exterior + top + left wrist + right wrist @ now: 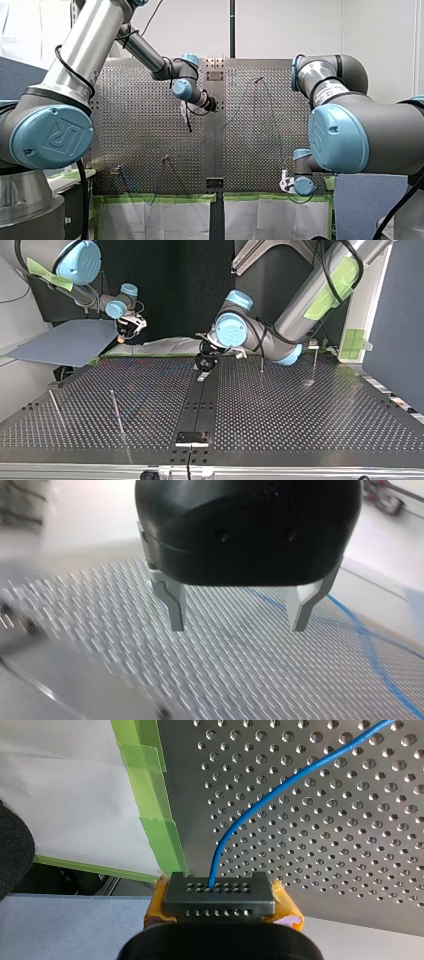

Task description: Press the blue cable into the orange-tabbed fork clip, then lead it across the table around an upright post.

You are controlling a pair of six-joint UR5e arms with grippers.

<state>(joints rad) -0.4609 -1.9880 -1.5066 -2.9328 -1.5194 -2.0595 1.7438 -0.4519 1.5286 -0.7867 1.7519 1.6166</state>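
Observation:
The blue cable [260, 805] runs over the perforated table [350, 845] and ends between the yellow pads [287, 907] of my right gripper [220, 892], which is shut on it at the table's taped edge. My left gripper [239, 615] hovers over the middle of the table, its metal fingers [175, 605] open with nothing between them. A stretch of the blue cable [372, 650] lies beside it. In the front view my left gripper [210, 103] is mid-table and my right gripper [287, 182] is at the near right edge. A small clip [116, 170] sits near the left edge.
Thin upright posts stand on the table: two at the top view's left [116, 407] [55, 407] and two at its far right [262, 361] [315, 360]. A dark strip [200, 405] runs down the table's middle. Green tape [155, 825] lines the edge, with white sheeting beyond.

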